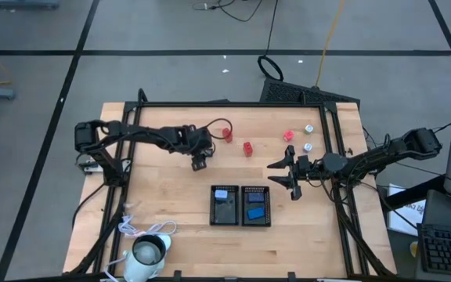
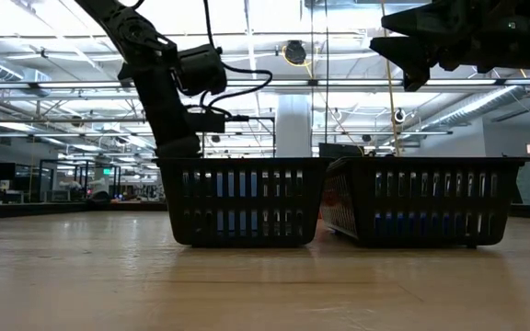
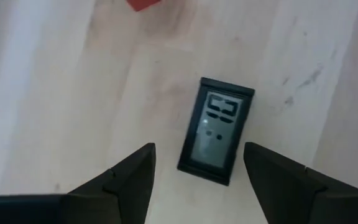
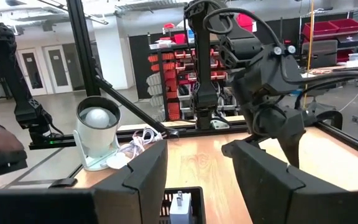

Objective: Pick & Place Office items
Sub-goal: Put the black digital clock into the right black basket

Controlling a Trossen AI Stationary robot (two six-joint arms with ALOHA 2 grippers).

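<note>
A pale wooden surface (image 1: pixel 171 196) carries two black trays side by side near its middle: the left tray (image 1: pixel 225 205) holds a light blue block (image 1: pixel 221 194), the right tray (image 1: pixel 256 205) two blue blocks (image 1: pixel 255 211). From surface height the trays (image 2: pixel 242 200) read as slatted baskets. At the near-left corner stands a white cup (image 1: pixel 148 252) with a cord.

The left arm reaches in from the left edge; its left tool (image 1: pixel 200 163) points down over a small black device (image 3: pixel 216 132) with a grey screen, lying flat on the wood. The tool's two fingers (image 3: pixel 132 177) stand apart, open, one on each side of the device and not touching it; nothing is held. A red piece (image 3: pixel 143 4) lies just beyond.

The right arm comes in from the right edge; its right tool (image 1: pixel 289 177) hangs above the surface beside the right tray, fingers parted and empty.

Toward the far side lie red blocks (image 1: pixel 247 148), one (image 1: pixel 227 134) near the left tool, another (image 1: pixel 289 135) near the right, and two small silvery cubes, the second (image 1: pixel 307 146) just behind the right tool.
</note>
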